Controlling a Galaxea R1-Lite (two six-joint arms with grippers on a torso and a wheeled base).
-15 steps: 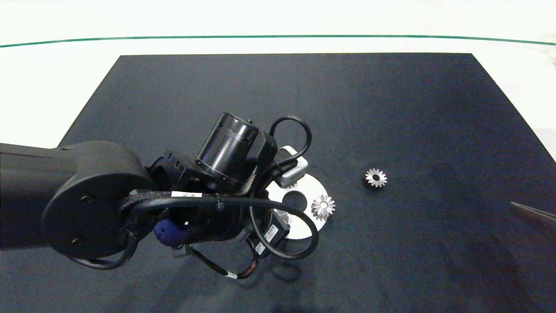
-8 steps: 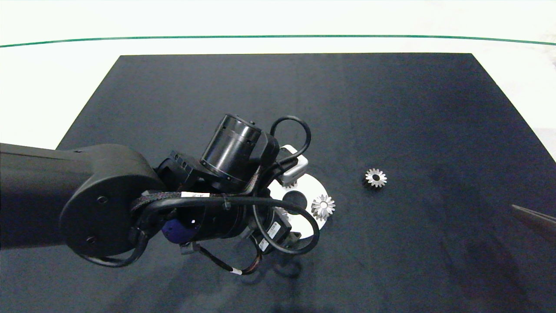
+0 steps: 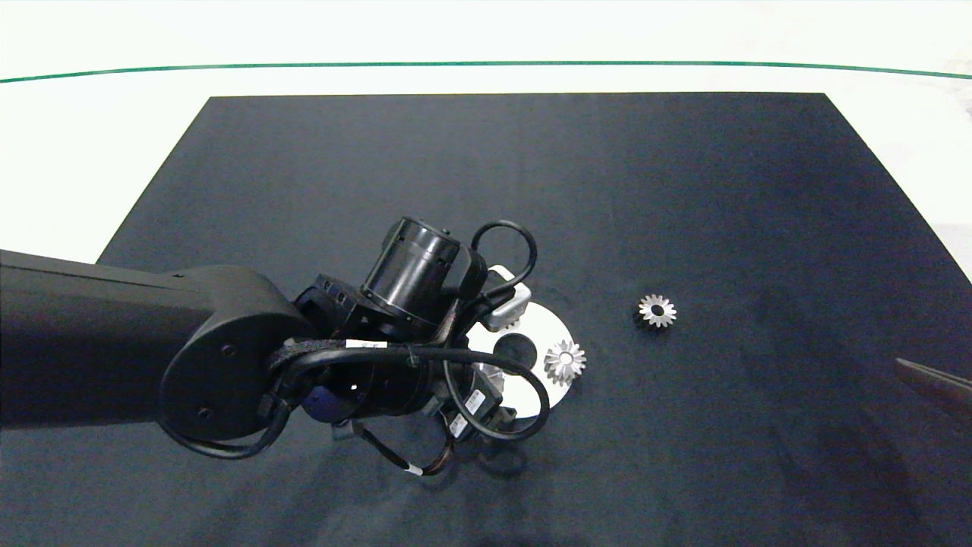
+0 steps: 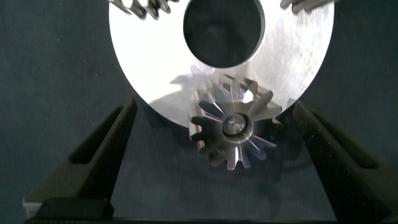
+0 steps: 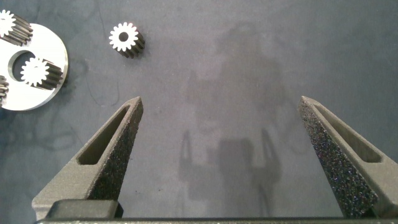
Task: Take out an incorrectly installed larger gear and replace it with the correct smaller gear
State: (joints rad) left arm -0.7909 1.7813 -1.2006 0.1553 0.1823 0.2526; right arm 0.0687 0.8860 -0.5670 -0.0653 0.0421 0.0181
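In the head view, the left arm is reaching in over a white disc [image 3: 541, 328] lying on the dark surface [image 3: 683, 190], and its bulk is hiding the left claw itself; one silver gear [image 3: 565, 361] is sitting on the disc's right edge, while the smaller gear [image 3: 657, 311] is lying loose on the surface, well apart to the right. Only a tip of the right claw [image 3: 938, 386] is showing at the picture's right edge, idle. The swap, as I judge it, is barely starting: nothing is lifted yet. In the left wrist view, the left claw [image 4: 214, 162] is standing wide open with its fingers [image 4: 102, 149] straddling the larger gear [image 4: 233, 130], which is sitting on the disc's rim, seemingly on a peg, with long pointed teeth fanning round a shiny hub; the pads are not touching it. In the right wrist view, the right claw [image 5: 221, 155] is hanging open over bare surface, with the smaller gear [image 5: 126, 40] and the disc [image 5: 53, 74] far ahead.
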